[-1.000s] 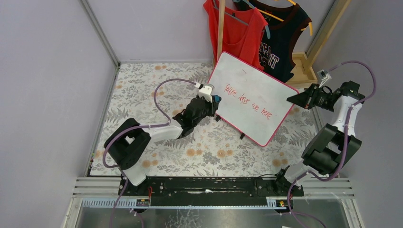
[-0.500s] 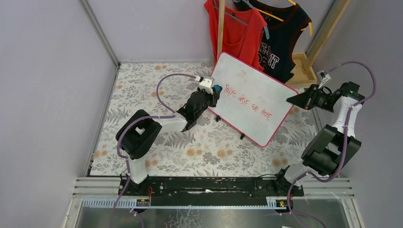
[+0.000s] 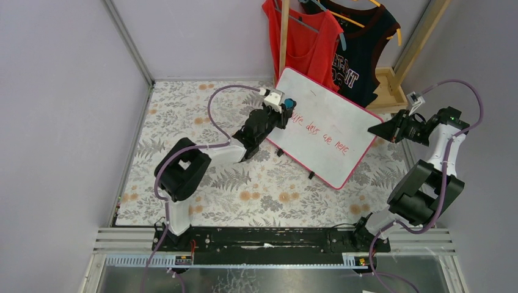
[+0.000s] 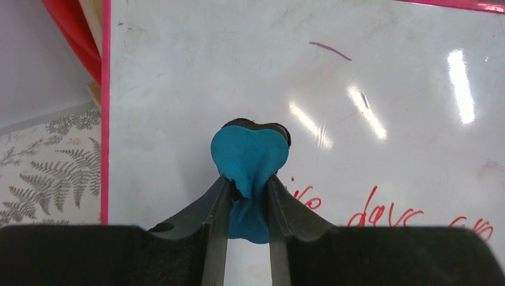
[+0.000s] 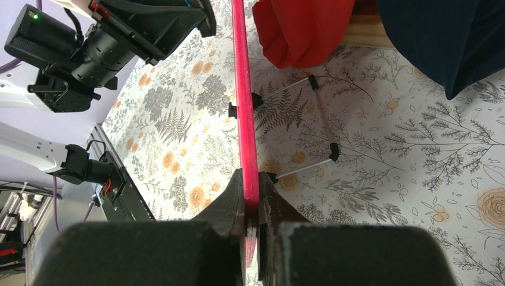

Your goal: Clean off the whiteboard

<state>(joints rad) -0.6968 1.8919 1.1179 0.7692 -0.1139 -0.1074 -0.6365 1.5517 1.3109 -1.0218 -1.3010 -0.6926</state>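
Top external: floral cloth (image 3: pixel 201 122), lilac walls (image 3: pixel 201 36); left gripper (image 3: pixel 284 108) pinches eraser (image 3: pixel 290 103) (maybe touching whiteboard (image 3: pixel 324 110)); right gripper (image 3: pixel 374 129) clamps it.

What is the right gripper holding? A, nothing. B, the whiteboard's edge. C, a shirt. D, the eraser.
B: in the right wrist view the right gripper is shut on the pink frame of the whiteboard; the eraser is in the left gripper.
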